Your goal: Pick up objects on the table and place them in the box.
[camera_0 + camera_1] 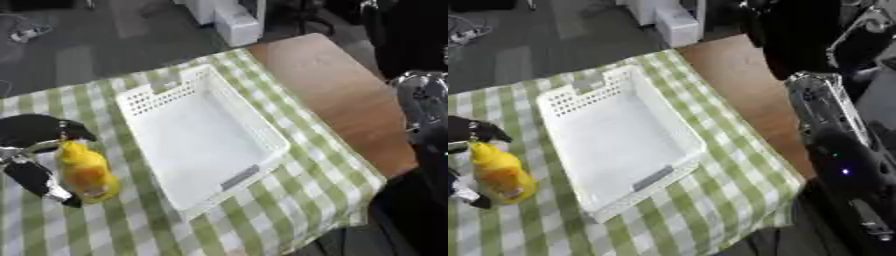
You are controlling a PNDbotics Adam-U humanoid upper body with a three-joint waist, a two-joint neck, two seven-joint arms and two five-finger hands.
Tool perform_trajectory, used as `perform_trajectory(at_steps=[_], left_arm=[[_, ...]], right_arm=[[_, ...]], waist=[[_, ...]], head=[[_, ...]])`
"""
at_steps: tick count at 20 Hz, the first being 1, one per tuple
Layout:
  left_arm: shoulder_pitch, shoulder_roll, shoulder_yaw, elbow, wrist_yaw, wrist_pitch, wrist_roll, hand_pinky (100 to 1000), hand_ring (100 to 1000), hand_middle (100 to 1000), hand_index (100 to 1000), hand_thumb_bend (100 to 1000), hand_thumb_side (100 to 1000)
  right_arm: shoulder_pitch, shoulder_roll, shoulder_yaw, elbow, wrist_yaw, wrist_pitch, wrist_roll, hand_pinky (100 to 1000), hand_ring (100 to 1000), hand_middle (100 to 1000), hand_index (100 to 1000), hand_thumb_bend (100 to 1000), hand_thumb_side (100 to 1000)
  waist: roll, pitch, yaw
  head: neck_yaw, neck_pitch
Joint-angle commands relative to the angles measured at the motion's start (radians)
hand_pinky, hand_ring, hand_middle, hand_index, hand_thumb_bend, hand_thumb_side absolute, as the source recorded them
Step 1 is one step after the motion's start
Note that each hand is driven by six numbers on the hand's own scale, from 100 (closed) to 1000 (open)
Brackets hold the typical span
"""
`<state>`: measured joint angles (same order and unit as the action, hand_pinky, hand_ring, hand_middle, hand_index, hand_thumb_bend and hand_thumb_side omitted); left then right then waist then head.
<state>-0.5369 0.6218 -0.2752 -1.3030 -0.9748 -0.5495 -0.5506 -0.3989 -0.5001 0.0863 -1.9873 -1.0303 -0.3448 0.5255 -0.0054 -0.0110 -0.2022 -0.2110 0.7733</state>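
Note:
A yellow bottle (86,172) stands upright over the green-checked cloth at the far left. My left hand (31,131) is black and comes in from the left edge. It is shut on the bottle, with fingers curled behind the neck and the thumb (39,182) in front, low on the body. Whether the bottle's base touches the cloth I cannot tell. The white plastic box (197,140), a perforated basket with nothing in it, lies just right of the bottle. My right arm (826,115) is along the right edge, and its hand is held up high, pointing upward.
The checked cloth (297,200) covers the left part of a brown wooden table (341,90), whose bare top runs along the box's right side. The table's near corner drops off at the lower right. White equipment (236,22) stands on the grey floor beyond.

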Motion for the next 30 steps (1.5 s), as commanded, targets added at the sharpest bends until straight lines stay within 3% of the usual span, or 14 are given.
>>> perform_trajectory(at_steps=[1, 2, 3, 4, 5, 10, 18, 24, 30], left_arm=[[-0.009, -0.005, 0.023, 0.003, 0.065, -0.357, -0.356, 100, 253, 468, 688, 582, 625], [-0.009, -0.006, 0.028, 0.001, 0.099, -0.357, -0.355, 100, 175, 396, 588, 481, 595], [-0.010, -0.012, 0.040, -0.015, 0.161, -0.357, -0.326, 100, 100, 225, 458, 271, 612], [-0.010, -0.011, 0.048, -0.035, 0.220, -0.357, -0.290, 100, 100, 183, 430, 149, 641], [-0.010, -0.010, 0.056, -0.058, 0.278, -0.357, -0.241, 100, 100, 138, 405, 100, 713], [-0.007, 0.011, 0.059, -0.098, 0.500, -0.357, -0.043, 100, 100, 121, 413, 100, 728], [-0.031, 0.035, 0.084, -0.118, 0.698, -0.357, 0.017, 100, 100, 123, 393, 100, 699], [-0.130, 0.066, 0.110, -0.092, 0.824, -0.357, 0.071, 100, 100, 120, 359, 100, 683], [-0.227, 0.070, 0.093, -0.024, 0.915, -0.351, 0.096, 100, 100, 121, 342, 100, 680]], right_arm=[[-0.022, -0.007, -0.005, -0.013, -0.005, 0.004, 0.002, 148, 499, 553, 732, 341, 744], [-0.022, -0.007, -0.005, -0.013, -0.005, 0.005, 0.003, 148, 499, 553, 732, 341, 744], [-0.023, -0.006, -0.004, -0.013, -0.005, 0.005, 0.005, 148, 499, 552, 731, 341, 744], [-0.023, -0.006, -0.004, -0.013, -0.005, 0.005, 0.006, 148, 499, 552, 731, 341, 744], [-0.023, -0.006, -0.003, -0.013, -0.005, 0.005, 0.008, 147, 499, 552, 731, 341, 744], [-0.023, -0.006, -0.001, -0.013, -0.004, 0.006, 0.013, 147, 499, 552, 731, 341, 744], [-0.019, -0.008, -0.002, -0.013, -0.003, 0.003, 0.011, 147, 499, 552, 731, 343, 742], [-0.017, -0.008, 0.002, -0.013, -0.002, 0.005, 0.015, 147, 498, 552, 729, 343, 744], [-0.035, 0.001, 0.009, -0.013, -0.012, 0.016, 0.015, 152, 499, 551, 725, 341, 746]], waist=[[0.000, -0.006, -0.002], [0.000, -0.006, -0.002], [0.000, -0.006, -0.002], [0.000, -0.007, -0.002], [0.000, -0.007, -0.002], [0.000, -0.008, -0.003], [-0.001, -0.011, 0.000], [0.000, -0.018, -0.003], [0.006, -0.022, -0.020]], head=[[-0.011, -0.003], [-0.012, -0.003], [-0.013, -0.003], [-0.015, -0.003], [-0.016, -0.003], [-0.016, -0.003], [-0.022, -0.003], [-0.020, -0.003], [-0.007, -0.015]])
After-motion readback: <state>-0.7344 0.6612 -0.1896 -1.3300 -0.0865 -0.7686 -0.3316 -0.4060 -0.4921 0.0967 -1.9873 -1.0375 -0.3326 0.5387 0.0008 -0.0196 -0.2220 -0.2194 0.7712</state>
